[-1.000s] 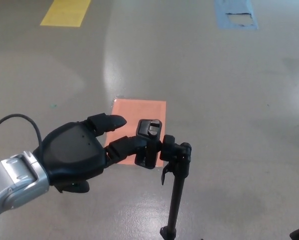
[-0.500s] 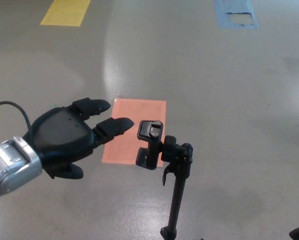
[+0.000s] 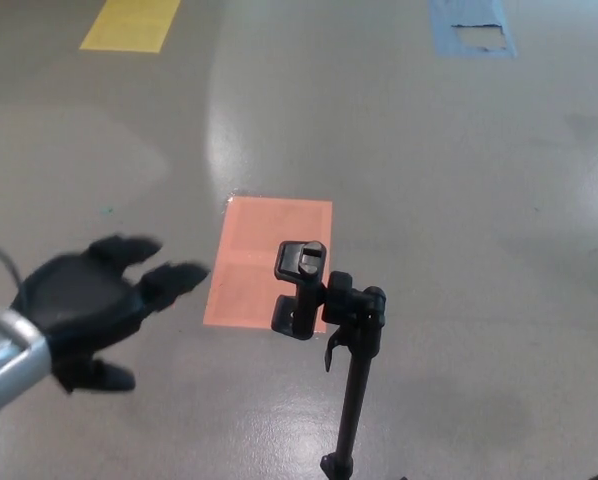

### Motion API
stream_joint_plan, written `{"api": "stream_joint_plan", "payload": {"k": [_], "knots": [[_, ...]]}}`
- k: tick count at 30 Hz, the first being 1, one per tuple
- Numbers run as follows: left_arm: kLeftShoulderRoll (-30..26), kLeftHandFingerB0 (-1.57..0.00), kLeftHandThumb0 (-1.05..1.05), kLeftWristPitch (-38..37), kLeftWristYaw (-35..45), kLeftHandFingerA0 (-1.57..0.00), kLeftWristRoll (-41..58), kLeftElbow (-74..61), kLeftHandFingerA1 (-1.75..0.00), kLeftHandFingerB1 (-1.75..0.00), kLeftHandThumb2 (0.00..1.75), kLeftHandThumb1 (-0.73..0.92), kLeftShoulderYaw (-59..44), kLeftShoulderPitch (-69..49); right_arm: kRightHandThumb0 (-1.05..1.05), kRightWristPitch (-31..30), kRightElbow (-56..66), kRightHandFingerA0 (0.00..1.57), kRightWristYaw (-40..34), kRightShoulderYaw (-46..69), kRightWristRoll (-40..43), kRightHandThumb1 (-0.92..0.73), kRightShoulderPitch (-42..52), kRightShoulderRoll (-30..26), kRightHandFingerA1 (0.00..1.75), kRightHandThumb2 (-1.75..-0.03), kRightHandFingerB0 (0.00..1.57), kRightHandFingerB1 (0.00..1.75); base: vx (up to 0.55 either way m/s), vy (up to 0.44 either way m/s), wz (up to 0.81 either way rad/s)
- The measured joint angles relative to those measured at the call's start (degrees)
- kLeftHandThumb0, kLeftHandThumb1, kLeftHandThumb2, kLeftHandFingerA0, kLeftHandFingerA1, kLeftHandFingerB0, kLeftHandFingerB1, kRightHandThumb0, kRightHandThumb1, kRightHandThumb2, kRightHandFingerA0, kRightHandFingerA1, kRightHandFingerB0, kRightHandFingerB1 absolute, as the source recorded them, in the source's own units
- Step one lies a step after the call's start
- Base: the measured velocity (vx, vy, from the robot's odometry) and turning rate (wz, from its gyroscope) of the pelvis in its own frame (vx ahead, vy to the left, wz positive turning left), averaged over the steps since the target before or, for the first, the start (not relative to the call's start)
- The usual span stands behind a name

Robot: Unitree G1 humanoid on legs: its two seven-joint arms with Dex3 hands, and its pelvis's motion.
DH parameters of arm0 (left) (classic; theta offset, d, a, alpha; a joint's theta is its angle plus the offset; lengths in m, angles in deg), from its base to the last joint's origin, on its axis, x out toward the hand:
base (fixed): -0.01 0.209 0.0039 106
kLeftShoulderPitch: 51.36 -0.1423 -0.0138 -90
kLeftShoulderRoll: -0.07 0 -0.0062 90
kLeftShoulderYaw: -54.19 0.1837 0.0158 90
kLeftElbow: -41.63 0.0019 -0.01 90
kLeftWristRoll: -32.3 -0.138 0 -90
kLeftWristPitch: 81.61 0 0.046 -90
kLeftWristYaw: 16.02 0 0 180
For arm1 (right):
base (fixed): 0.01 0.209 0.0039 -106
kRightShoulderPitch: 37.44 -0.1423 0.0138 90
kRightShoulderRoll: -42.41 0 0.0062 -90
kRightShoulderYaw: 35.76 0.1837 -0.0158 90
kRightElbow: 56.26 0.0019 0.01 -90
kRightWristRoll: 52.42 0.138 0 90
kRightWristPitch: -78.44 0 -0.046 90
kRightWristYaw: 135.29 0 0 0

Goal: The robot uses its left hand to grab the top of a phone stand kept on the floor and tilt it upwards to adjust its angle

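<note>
The phone stand [image 3: 324, 340] stood on the floor [image 3: 459, 200] just below the middle of the head view. It was all black: a thin pole rising from the 6 o'clock edge of the picture to a knuckle joint, with a flat clamp bracket fixed to that joint's 9 o'clock side. The pole's long axis ran nearly straight up toward the camera, leaning slightly to 12 o'clock. The bracket's long axis ran 6 to 12 o'clock, its hooked top end pointing to 12 o'clock. Under the bracket lay an orange rectangle [image 3: 264, 255] marked on the floor. At 9 o'clock from the stand, well apart from it, hung the left hand [image 3: 84, 310], blurred, fingers spread and holding nothing. Only a tip of the right hand showed, at the bottom right corner.
</note>
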Motion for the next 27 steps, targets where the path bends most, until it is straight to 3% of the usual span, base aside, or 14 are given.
{"api": "stream_joint_plan", "payload": {"k": [16,27], "knots": [[8.7,0.00,-0.88,1.2,-3.7,0.00,10.8,29.2,-0.12,-0.12,1.13,0.79,-8.9,-6.3,-0.56,0.0,0.1,0.19,-0.5,1.4,0.4,-0.74,1.6,1.3,0.37,-0.63,0.22,0.31,0.00,0.000,0.00],[10.8,-0.07,-0.87,2.8,-7.7,-0.07,17.2,37.8,-0.16,-0.14,1.09,0.80,-14.2,-10.2,-0.56,0.1,0.1,0.20,-1.2,2.1,0.3,-0.75,2.4,1.5,0.37,-0.63,0.21,0.31,0.00,0.000,0.00]]}}
